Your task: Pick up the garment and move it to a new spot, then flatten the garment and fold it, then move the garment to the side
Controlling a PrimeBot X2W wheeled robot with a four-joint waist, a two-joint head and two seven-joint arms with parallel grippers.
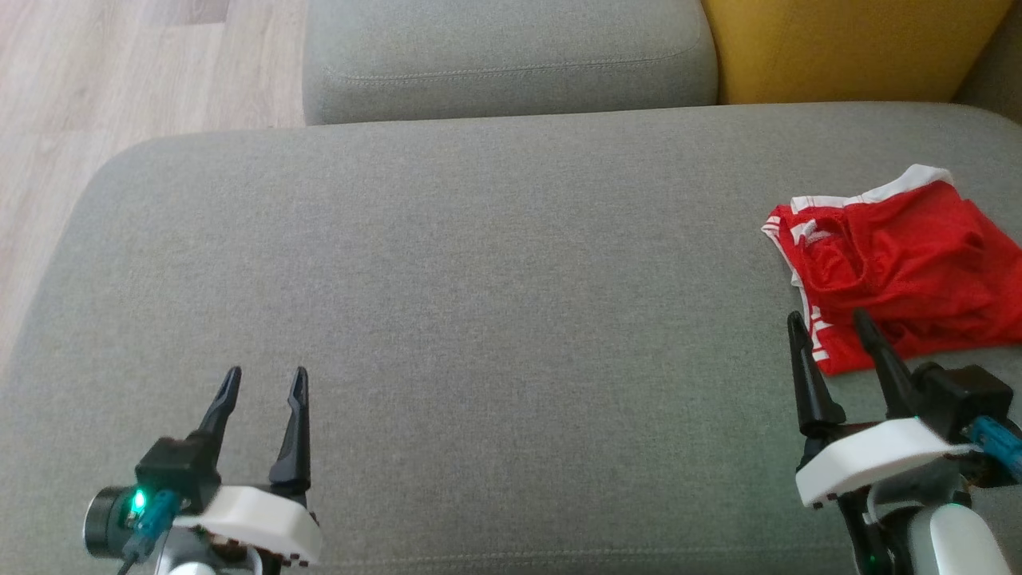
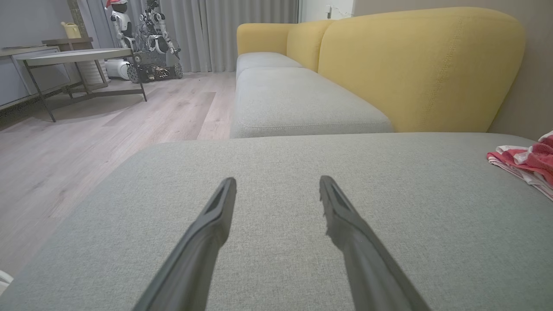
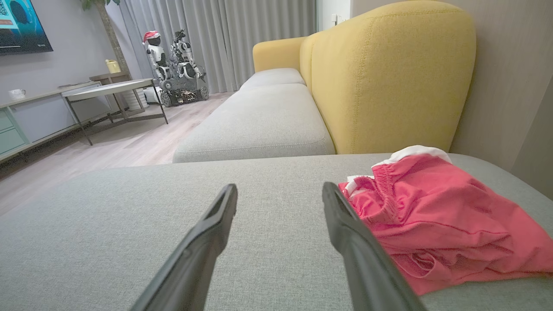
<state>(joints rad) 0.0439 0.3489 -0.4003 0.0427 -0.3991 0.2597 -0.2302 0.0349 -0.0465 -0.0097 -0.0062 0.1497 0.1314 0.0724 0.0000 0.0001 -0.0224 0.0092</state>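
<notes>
The garment (image 1: 902,263) is a crumpled pair of red shorts with white trim, lying on the right side of the grey sofa seat (image 1: 495,319). My right gripper (image 1: 830,321) hovers open just in front of its near left edge, nothing between the fingers. In the right wrist view the garment (image 3: 436,224) lies just right of the right finger, and the right gripper (image 3: 279,191) stands open. At the lower left my left gripper (image 1: 265,376) is open over bare cushion, far from the garment. The left wrist view shows the left gripper (image 2: 278,183) open and the garment (image 2: 529,162) at the right edge.
A second grey seat cushion (image 1: 511,60) lies beyond, with a yellow backrest (image 1: 846,48) at the back right. Wooden floor (image 1: 120,72) runs past the sofa's left edge. A low table (image 3: 112,88) and parked robots (image 3: 173,65) stand far across the room.
</notes>
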